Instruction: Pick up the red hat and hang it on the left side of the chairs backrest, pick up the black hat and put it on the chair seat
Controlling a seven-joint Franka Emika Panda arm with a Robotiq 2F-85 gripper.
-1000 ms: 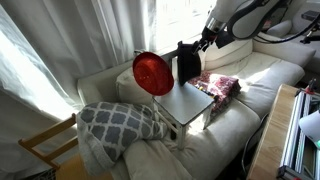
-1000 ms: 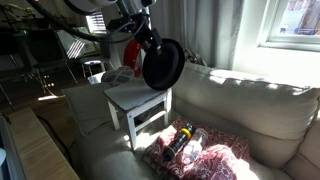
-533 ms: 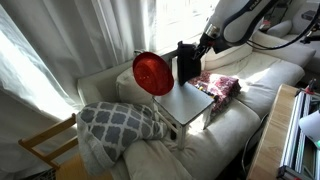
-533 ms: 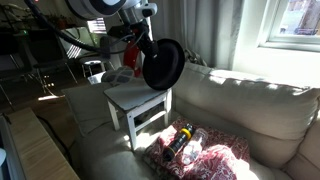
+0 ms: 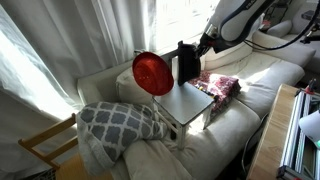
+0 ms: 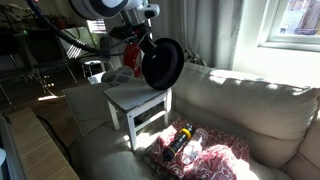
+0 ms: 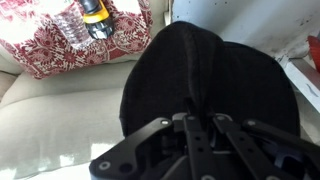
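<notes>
The red hat (image 5: 153, 73) hangs upright on one corner of the pale chair's backrest, partly hidden in an exterior view (image 6: 129, 51). The black hat (image 5: 186, 63) (image 6: 162, 63) stands on edge beside it, above the rear of the chair seat (image 5: 186, 104) (image 6: 133, 96). My gripper (image 5: 200, 44) (image 6: 144, 41) reaches it from above. In the wrist view the black hat (image 7: 205, 75) fills the middle, and the gripper (image 7: 200, 116) is shut on a fold of its fabric. Whether the hat still rests on the backrest I cannot tell.
The chair stands on a cream sofa (image 6: 250, 110). A red patterned cloth (image 5: 222, 85) (image 7: 50, 48) with a plastic bottle (image 6: 181, 141) (image 7: 92, 12) lies beside it. A grey patterned pillow (image 5: 120, 122) and a wooden chair (image 5: 42, 146) are near the sofa's end.
The jaws have gone from open to shut on the black hat's fabric. The arm shifted slightly; both hats stay roughly where they were.
</notes>
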